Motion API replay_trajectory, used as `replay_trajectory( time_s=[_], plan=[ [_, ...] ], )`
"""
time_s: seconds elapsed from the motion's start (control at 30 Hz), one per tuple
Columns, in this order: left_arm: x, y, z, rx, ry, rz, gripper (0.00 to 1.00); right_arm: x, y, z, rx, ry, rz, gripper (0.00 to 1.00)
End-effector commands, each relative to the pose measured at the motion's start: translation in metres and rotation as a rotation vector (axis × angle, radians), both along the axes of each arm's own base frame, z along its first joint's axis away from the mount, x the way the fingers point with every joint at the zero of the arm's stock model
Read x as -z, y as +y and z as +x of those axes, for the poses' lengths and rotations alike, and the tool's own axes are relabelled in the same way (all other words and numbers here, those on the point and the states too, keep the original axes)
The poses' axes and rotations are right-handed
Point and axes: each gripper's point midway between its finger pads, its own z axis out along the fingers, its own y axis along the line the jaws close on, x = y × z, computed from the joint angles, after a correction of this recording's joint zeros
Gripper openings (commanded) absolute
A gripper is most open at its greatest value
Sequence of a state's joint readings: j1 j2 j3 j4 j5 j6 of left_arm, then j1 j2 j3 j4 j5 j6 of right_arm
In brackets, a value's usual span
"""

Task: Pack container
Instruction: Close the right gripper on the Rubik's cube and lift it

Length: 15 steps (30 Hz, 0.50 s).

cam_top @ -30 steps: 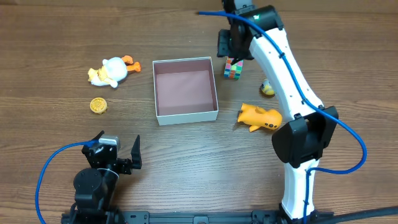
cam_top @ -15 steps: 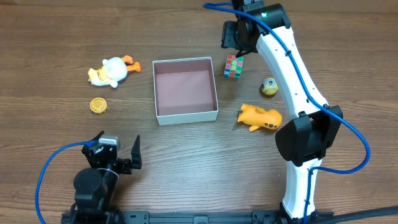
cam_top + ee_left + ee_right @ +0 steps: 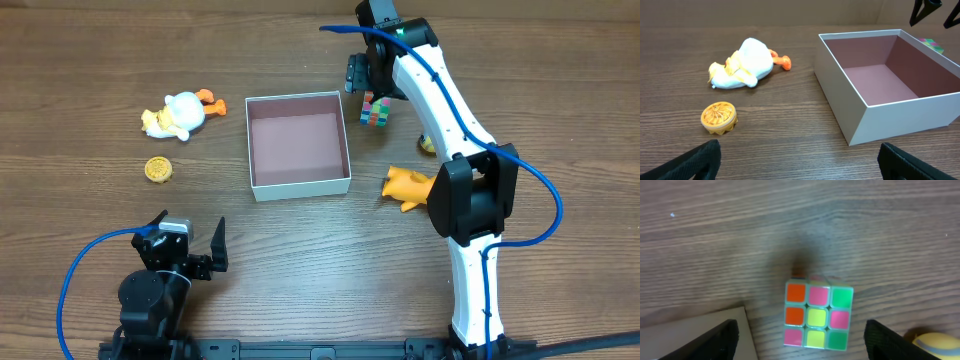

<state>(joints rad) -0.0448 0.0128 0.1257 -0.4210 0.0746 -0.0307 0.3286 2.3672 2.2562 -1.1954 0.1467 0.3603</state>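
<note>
The container (image 3: 298, 145), a square white-walled box with a pinkish-brown inside, sits mid-table and holds nothing; it also shows in the left wrist view (image 3: 900, 95). A multicoloured puzzle cube (image 3: 376, 109) stands just right of its far corner. My right gripper (image 3: 372, 78) hovers open above the cube (image 3: 816, 317), fingers either side and clear of it. My left gripper (image 3: 188, 245) is open and empty near the front edge, its fingertips low in the left wrist view (image 3: 799, 160).
A white and yellow duck toy (image 3: 178, 113) and an orange round toy (image 3: 158, 169) lie left of the container. An orange toy (image 3: 408, 187) lies to its right, partly behind the right arm. A small yellow ball (image 3: 427, 144) peeks out by the arm.
My right gripper has shifted slightly left and toward the cube, and the arm now covers most of the yellow ball. The left arm has not moved.
</note>
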Motion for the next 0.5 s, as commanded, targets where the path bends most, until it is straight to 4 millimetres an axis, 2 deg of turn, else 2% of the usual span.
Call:
replay_trajectory(
  time_s=[0.0,0.13,0.33,0.47],
  plan=[
    [-0.001,0.002,0.000,-0.014,-0.006,-0.013,1.00,0.001,-0.005,0.008,0.015,-0.018,-0.003,0.86],
    [-0.001,0.002,0.000,-0.014,-0.006,-0.013,1.00,0.010,-0.010,0.010,0.025,-0.003,-0.008,0.86],
    [-0.001,0.002,0.000,-0.014,-0.006,-0.013,1.00,0.038,-0.021,0.003,0.042,0.073,-0.032,0.86],
    [-0.001,0.002,0.000,-0.014,-0.006,-0.013,1.00,0.047,-0.025,0.001,0.047,0.087,-0.036,0.86]
  ],
)
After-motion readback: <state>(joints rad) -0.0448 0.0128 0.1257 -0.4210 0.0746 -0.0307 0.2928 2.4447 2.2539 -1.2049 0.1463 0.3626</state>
